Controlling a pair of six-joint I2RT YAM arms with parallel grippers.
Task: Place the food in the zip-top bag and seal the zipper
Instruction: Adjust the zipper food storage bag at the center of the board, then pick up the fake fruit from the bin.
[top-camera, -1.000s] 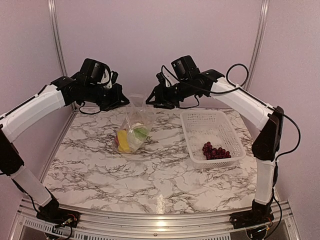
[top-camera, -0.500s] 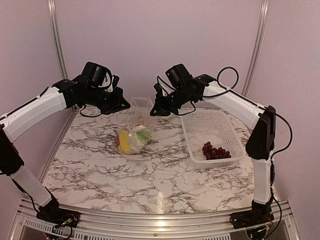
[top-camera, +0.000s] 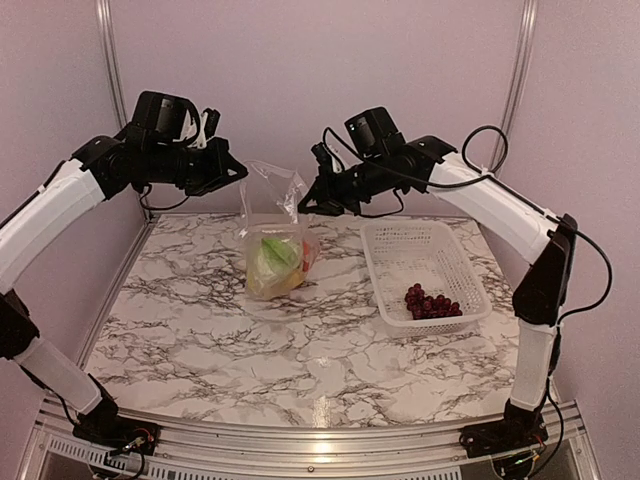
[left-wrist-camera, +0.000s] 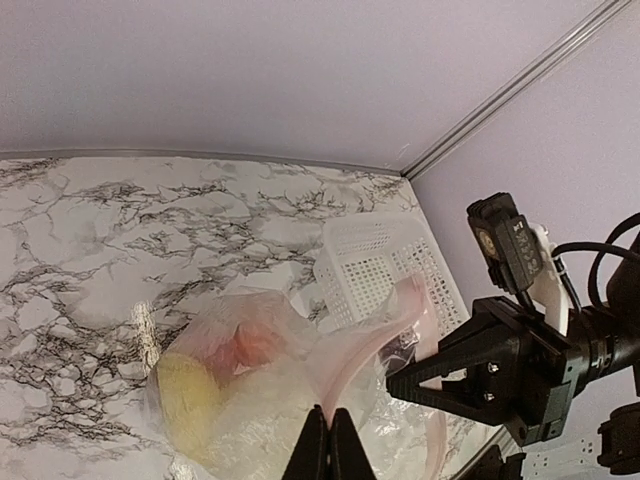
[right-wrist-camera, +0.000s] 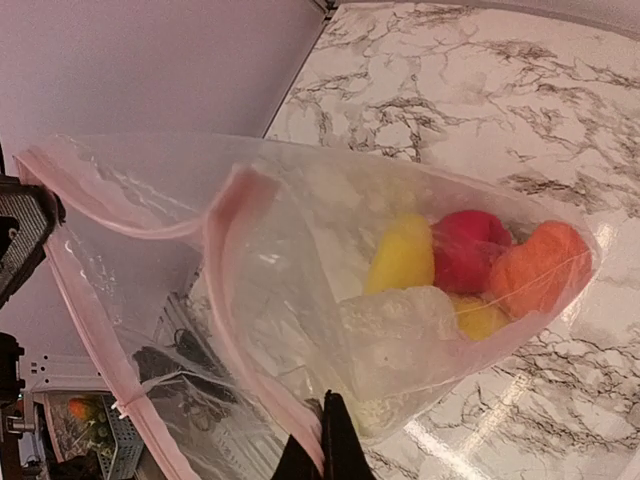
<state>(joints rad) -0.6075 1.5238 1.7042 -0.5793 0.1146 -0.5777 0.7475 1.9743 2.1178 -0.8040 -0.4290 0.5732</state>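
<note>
**A:** Pinching the bag (top-camera: 272, 215) at its mouth, are both closed?

**B:** Yes. Your left gripper (top-camera: 240, 180) and right gripper (top-camera: 305, 206) each clamp one side of the zipper (right-wrist-camera: 212, 260), holding it upright over the table (top-camera: 200, 330). Most food (right-wrist-camera: 470, 245) sits inside; the grapes (top-camera: 432, 302) lie in the basket (top-camera: 385, 232). Next, you'd likely free one gripper to fetch them.

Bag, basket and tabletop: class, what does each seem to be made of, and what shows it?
Bag: thin clear plastic film, glossy; it crinkles and shows the food through. Basket: white moulded plastic, likely, given its lattice walls. Tabletop: marble-patterned, glossy with reflections; stone or printed laminate, cannot tell.
</note>
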